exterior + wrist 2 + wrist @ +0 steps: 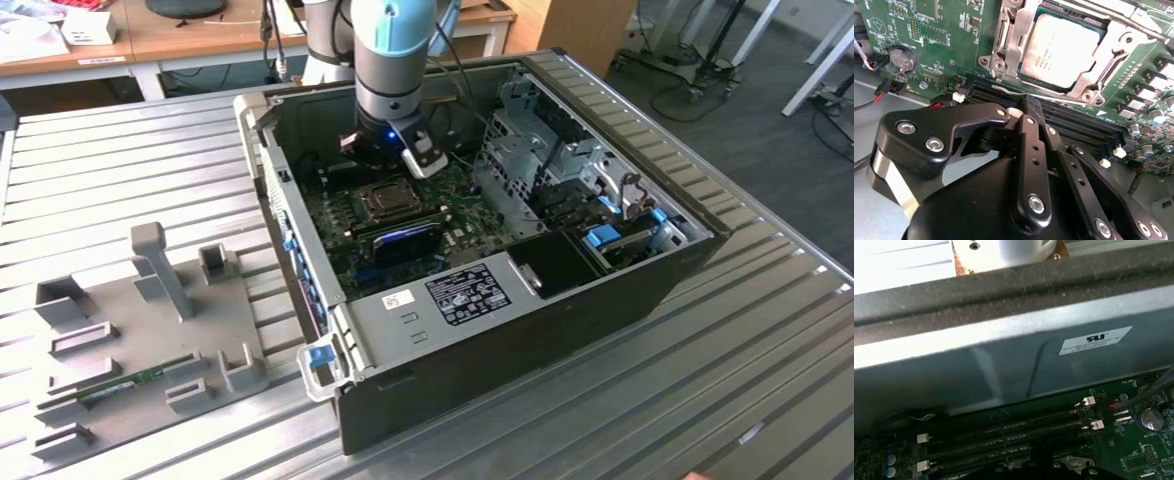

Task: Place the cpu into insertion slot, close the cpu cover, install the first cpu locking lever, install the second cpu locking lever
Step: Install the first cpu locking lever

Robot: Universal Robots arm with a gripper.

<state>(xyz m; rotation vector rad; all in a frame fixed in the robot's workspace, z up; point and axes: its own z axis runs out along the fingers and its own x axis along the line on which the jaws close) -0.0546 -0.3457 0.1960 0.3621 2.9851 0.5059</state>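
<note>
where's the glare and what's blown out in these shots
In the first wrist view the upper left is washed out white above the grey case wall. In the second wrist view the cpu lid reflects light softly, and the gripper looms dark. The exterior view is evenly lit.

My arm reaches straight down from above. It is grey with a blue band. My wrist points at the floor. My black hand hangs low at its end. My fingers are shut.
</note>
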